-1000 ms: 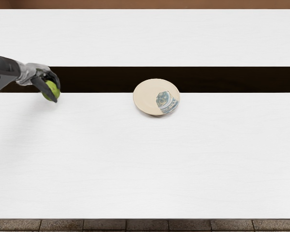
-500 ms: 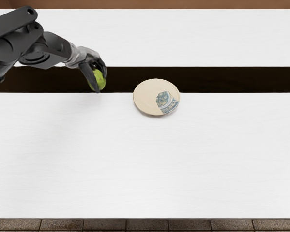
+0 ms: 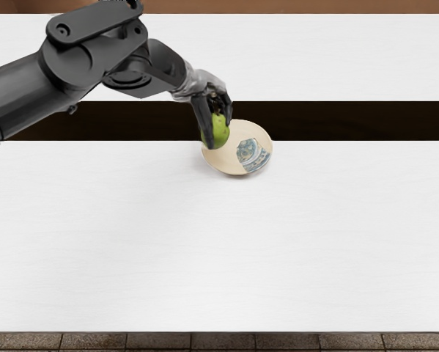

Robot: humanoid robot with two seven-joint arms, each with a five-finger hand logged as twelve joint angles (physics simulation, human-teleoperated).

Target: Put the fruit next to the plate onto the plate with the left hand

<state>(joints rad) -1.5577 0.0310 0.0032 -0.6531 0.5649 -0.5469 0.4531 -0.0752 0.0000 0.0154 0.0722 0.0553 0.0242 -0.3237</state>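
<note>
The left arm comes in from the left edge and reaches across the far part of the bench, ending in the left hand, which points downward. Its dark fingers are curled round a small yellow-green fruit and grip it. The fruit sits between the fingers at their lower ends: one finger runs down its left side and the others close over its top and far side, so only its right and lower face shows. Directly below and a little to the right of the fingers lies the round cream plate, at the far edge of the near bench surface, with its back rim reaching over the dark gap that separates this surface from the white one behind. In the picture the held fruit overlaps the left part of the plate's face, just inside its left rim. Whether it touches the plate or hangs above it cannot be told. To the right of the fingers, on the plate's right half, is a blue-grey painted pattern, close to the fruit but apart from it.
</note>
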